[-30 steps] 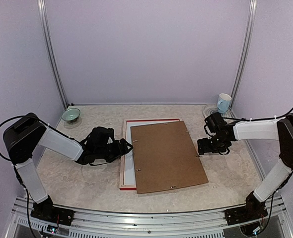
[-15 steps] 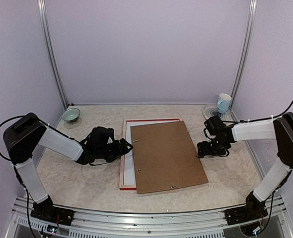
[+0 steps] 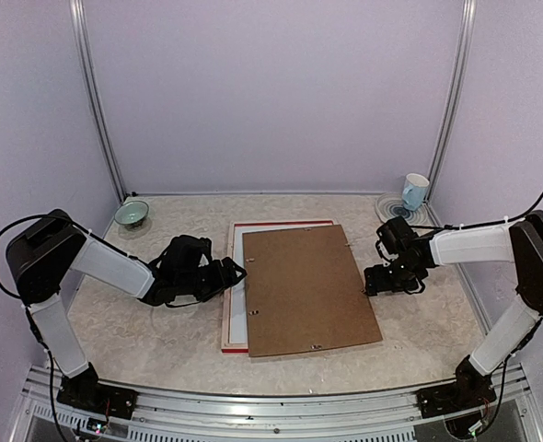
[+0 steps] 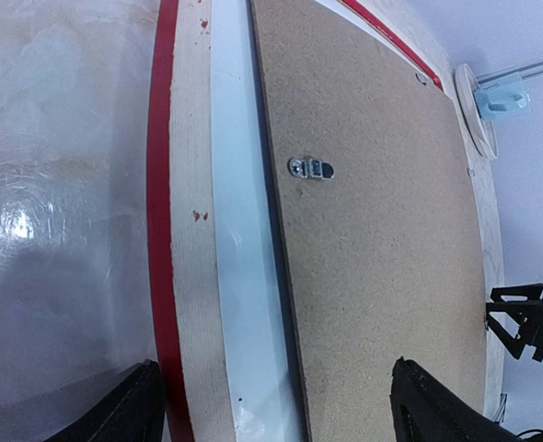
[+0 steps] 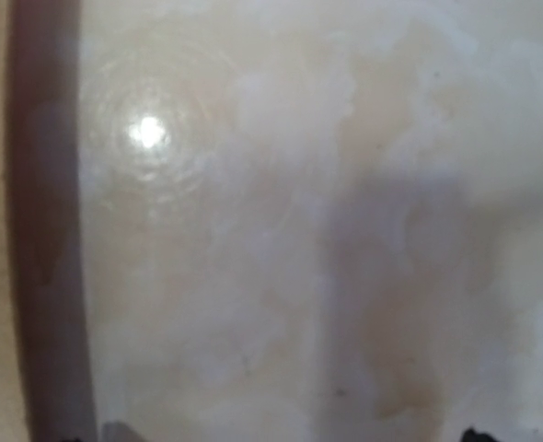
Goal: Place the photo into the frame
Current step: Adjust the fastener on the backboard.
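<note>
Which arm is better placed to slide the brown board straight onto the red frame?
Probably the right. The right gripper, open, sits by the right edge of the brown board, which sticks out past the frame, so it could push inward. The left gripper is on the far side.

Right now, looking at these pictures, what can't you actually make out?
- Photo: in the top and left wrist views the brown backing board covers most of the frame; only a white strip shows, photo back or mat unclear.
- Right wrist view: blurred table, the right gripper fingers cut off by the bottom edge.
- Cup and bowl: too small in the top view to see inside.
</note>
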Robot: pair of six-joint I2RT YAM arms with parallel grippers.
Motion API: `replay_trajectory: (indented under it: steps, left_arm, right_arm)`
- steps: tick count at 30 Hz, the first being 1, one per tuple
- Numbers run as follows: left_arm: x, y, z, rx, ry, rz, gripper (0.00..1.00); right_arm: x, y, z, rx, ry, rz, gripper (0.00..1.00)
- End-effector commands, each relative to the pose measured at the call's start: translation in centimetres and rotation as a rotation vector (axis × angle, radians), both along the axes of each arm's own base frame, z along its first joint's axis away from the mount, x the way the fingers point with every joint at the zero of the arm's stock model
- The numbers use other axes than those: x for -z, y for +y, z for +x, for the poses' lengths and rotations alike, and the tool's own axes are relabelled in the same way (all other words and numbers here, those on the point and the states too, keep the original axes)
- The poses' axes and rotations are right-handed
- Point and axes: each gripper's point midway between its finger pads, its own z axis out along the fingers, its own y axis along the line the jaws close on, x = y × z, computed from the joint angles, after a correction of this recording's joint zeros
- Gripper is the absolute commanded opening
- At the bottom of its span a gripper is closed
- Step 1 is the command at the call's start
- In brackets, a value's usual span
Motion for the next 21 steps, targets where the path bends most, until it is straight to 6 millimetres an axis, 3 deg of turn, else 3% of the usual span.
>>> replay_trajectory:
  steps: [1,14,21]
  left_arm:
    - [-0.1,-0.5,0.2,0.016,-0.005,-0.020,0.84]
    - [-0.1,-0.6,0.1,0.017,-0.003,-0.026,0.84]
    - [0.0,-0.6,-0.1,0.021,0.001,-0.028,0.84]
  right_arm:
    - [-0.1,-0.5,-0.9,0.004,0.010,-0.037,0.89]
    - [0.2,-1.0,-0.7,0.011,0.011,-0.079,0.90]
    - [0.3,-0.8,2.1,0.036,-0.010,-0.065,0.90]
